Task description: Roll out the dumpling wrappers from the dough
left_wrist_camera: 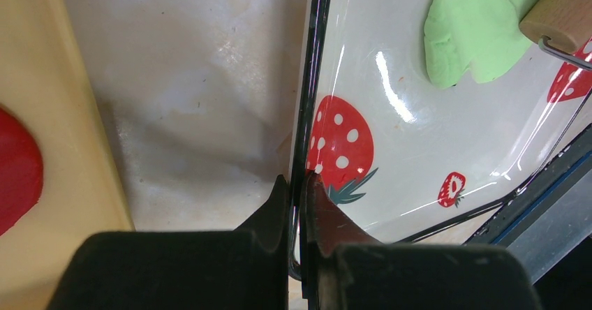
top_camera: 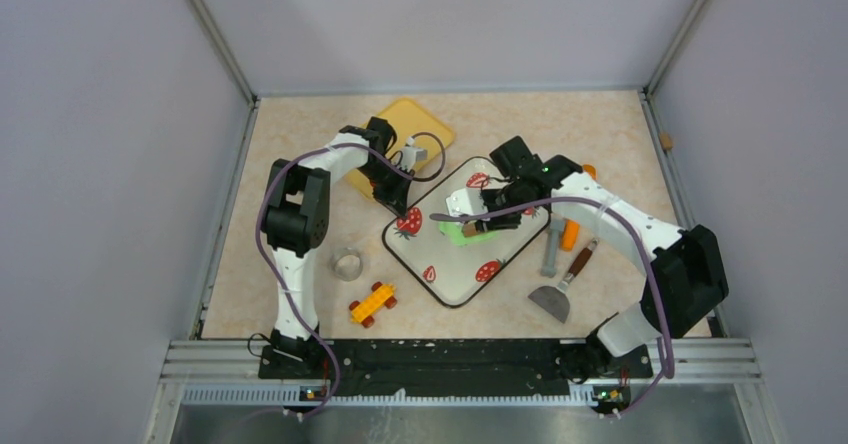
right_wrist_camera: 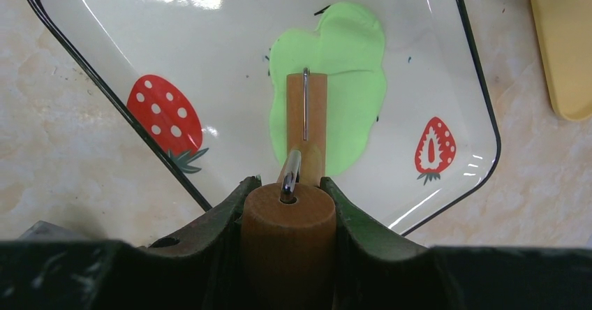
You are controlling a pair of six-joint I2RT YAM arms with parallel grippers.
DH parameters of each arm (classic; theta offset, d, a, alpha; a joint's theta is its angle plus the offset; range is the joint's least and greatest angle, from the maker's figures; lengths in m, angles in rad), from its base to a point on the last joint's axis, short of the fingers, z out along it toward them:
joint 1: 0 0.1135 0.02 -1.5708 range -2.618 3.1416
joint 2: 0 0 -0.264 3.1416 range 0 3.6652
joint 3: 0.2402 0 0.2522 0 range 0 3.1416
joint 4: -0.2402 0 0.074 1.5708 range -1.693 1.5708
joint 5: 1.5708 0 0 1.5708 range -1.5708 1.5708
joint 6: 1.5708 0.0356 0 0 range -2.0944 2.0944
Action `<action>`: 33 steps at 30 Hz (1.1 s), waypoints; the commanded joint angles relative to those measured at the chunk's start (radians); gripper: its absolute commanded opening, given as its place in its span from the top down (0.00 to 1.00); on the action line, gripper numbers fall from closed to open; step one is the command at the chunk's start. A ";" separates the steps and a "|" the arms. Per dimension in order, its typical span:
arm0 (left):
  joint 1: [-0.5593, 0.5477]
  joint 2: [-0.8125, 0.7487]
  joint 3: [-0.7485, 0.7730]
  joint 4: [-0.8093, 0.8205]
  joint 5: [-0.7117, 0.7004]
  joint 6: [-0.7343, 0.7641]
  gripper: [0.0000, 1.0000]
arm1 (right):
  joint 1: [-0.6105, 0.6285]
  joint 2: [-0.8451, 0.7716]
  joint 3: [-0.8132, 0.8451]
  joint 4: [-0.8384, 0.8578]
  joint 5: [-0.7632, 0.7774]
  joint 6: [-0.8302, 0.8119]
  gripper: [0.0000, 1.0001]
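The bright green dough (right_wrist_camera: 349,79) lies flattened on the white strawberry-print tray (right_wrist_camera: 209,38); no separate small wrapper pieces show. My right gripper (right_wrist_camera: 289,182) is shut on the wooden handle of a small rolling pin, whose roller (right_wrist_camera: 307,125) rests on the dough's near part. My left gripper (left_wrist_camera: 300,181) is shut on the tray's black rim at its left corner. The dough (left_wrist_camera: 468,38) and the roller's end (left_wrist_camera: 562,10) also show in the left wrist view. From above, the dough (top_camera: 462,232) sits mid-tray (top_camera: 455,269) under my right gripper (top_camera: 480,219).
A yellow tray (top_camera: 410,129) stands behind the left gripper (top_camera: 395,199), with a red disc (left_wrist_camera: 14,170) on it. Right of the strawberry tray lie a grey-handled tool (top_camera: 552,247) and a scraper (top_camera: 560,289). A toy car (top_camera: 372,302) and a metal ring (top_camera: 347,264) lie at front left.
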 commanded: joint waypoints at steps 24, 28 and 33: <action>-0.007 0.048 0.010 0.061 -0.009 -0.044 1.00 | 0.047 -0.002 -0.060 -0.321 -0.120 0.109 1.00; -0.006 0.053 0.015 0.061 -0.007 -0.047 1.00 | 0.047 -0.002 -0.059 -0.322 -0.120 0.111 1.00; -0.006 0.048 0.016 0.058 -0.005 -0.049 1.00 | 0.035 -0.020 -0.010 -0.305 -0.106 0.158 1.00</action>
